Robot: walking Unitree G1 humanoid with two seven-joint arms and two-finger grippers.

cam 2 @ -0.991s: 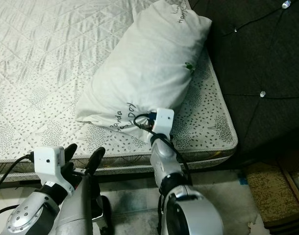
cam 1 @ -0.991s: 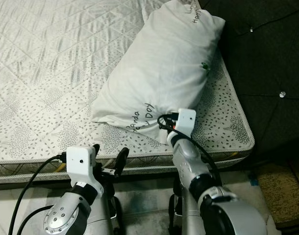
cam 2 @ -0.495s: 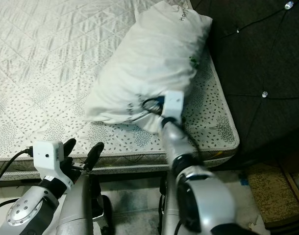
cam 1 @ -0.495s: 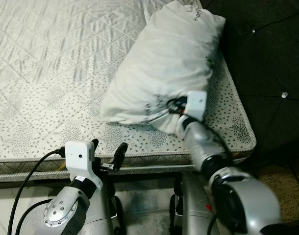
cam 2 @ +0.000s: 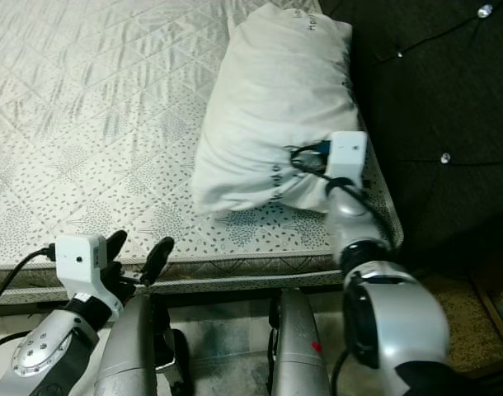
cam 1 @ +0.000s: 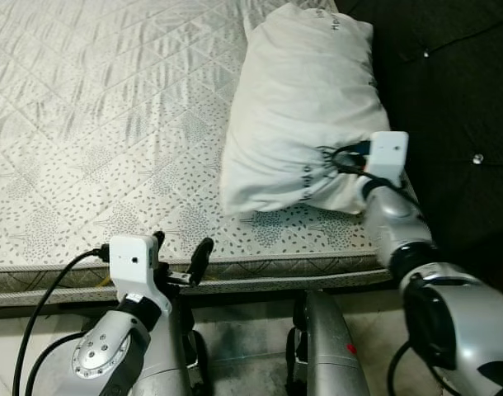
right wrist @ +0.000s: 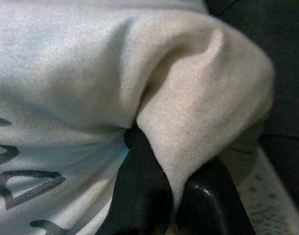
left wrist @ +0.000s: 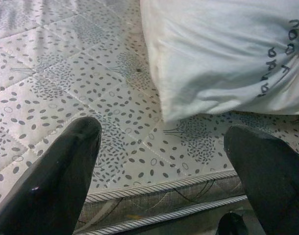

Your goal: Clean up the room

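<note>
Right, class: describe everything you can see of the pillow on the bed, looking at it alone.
The pillow is a plump white one in a soft, creased cloth case with dark lettering printed near its lower end and at its top corner. It lies on the patterned mattress, lengthwise along the side by the dark headboard. The right gripper is shut on a bunched fold at its lower corner. The left gripper hangs open at the mattress edge, apart from it.

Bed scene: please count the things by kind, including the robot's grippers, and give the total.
Pillow: 1, white with dark lettering
Mattress: 1, quilted with leaf print
Headboard: 1, dark and tufted
Grippers: 2, left gripper open at the mattress edge, right gripper pinching the pillow's corner
Total: 5
</note>
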